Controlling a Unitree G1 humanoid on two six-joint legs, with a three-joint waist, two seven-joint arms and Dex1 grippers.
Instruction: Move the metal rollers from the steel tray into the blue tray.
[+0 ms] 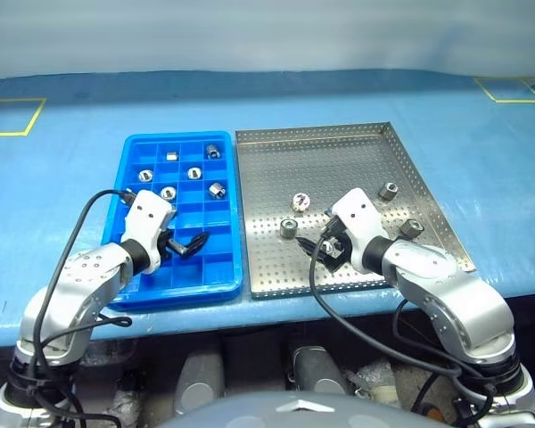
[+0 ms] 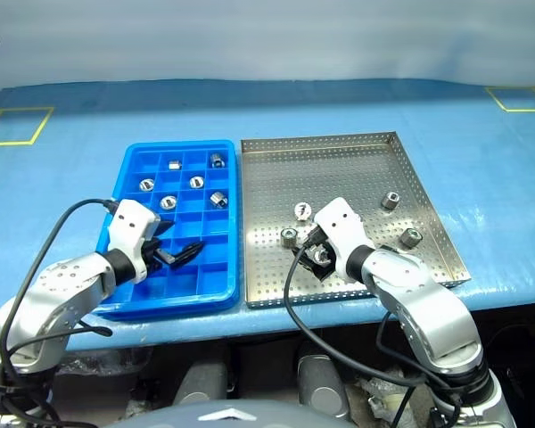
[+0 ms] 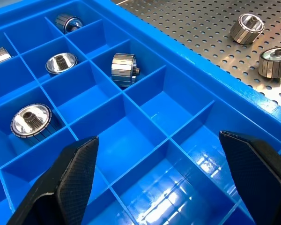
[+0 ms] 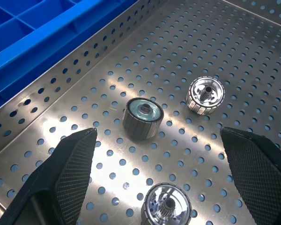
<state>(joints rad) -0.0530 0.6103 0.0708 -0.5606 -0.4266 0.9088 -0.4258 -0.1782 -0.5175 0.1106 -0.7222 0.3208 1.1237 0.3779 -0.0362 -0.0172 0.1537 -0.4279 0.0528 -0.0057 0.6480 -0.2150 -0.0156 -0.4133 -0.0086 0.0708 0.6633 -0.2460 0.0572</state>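
Five metal rollers (image 1: 288,226) are left in the steel tray (image 1: 339,152), and the right gripper (image 1: 332,250) is the near one.

Six more sit in the blue tray (image 1: 129,165), each in its own little box. The right gripper hangs over the steel tray with its fingers wide apart and holding nothing; one roller lies just ahead between them, standing on its flat end, hole up. The left gripper (image 1: 185,244) hangs over the blue tray, fingers wide apart too, with nothing in them.
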